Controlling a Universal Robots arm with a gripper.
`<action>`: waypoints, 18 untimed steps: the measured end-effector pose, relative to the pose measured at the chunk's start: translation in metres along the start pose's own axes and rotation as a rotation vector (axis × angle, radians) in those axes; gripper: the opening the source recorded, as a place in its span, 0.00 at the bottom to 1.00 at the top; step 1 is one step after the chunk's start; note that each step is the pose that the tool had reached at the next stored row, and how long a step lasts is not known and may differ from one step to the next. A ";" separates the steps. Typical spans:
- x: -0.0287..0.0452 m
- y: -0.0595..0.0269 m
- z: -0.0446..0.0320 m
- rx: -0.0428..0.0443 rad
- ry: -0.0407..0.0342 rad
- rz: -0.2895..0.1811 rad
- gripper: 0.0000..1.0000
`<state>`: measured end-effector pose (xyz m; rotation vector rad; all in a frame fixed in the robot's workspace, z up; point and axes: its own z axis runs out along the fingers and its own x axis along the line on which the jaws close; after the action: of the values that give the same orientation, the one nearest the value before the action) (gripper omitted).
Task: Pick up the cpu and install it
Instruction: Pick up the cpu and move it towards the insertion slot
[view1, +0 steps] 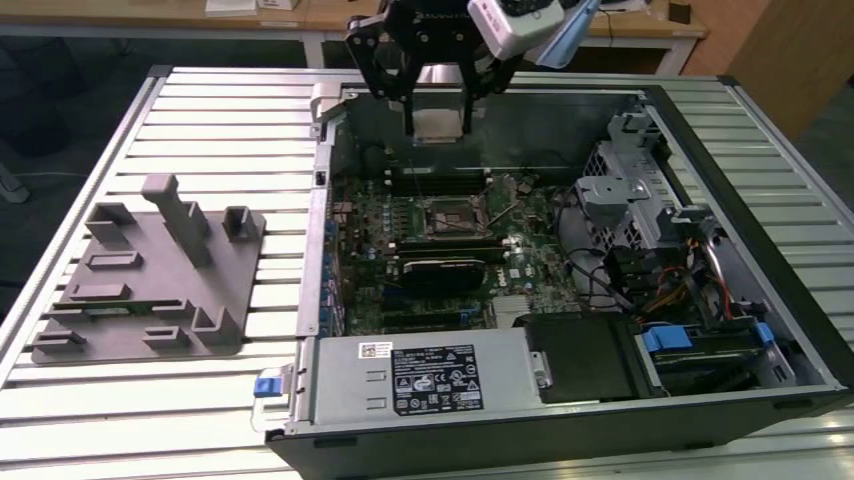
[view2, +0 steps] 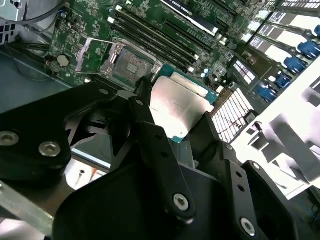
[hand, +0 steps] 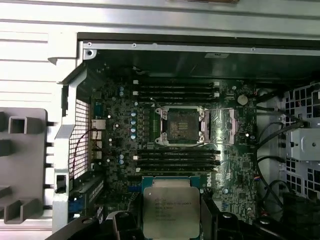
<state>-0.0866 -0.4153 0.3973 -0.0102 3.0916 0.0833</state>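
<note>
The cpu (view1: 438, 124) is a flat square chip with a silver metal top, held in the air above the open computer case. My gripper (view1: 438, 122) is shut on it, black fingers (view2: 145, 107) pressing its two opposite edges. In the first wrist view the cpu (hand: 171, 206) hangs over the motherboard, a little short of the open cpu socket (hand: 181, 124). In the second wrist view the cpu (view2: 177, 107) sits between the fingers with the socket (view2: 129, 66) just past it. In the exterior view the socket (view1: 449, 217) lies lower than the gripper, its metal frame open.
The case (view1: 761, 180) lies on its side on a slatted metal table (view1: 200, 110). Memory slots (hand: 177, 159) flank the socket. A grey fixture plate (view1: 147, 280) stands at the exterior view's left. A power supply (view1: 414, 378), drive cage (view1: 627, 160) and cables (view1: 667, 290) crowd the case.
</note>
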 end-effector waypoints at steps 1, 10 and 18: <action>-0.0002 0.0001 0.0018 0.0000 0.0001 0.000 0.55; -0.0013 0.0083 0.0187 0.0000 0.0008 0.000 0.55; -0.0062 0.0150 0.0338 0.0001 0.0037 0.000 0.55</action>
<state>-0.0790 -0.3985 0.3647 -0.0102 3.0952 0.0832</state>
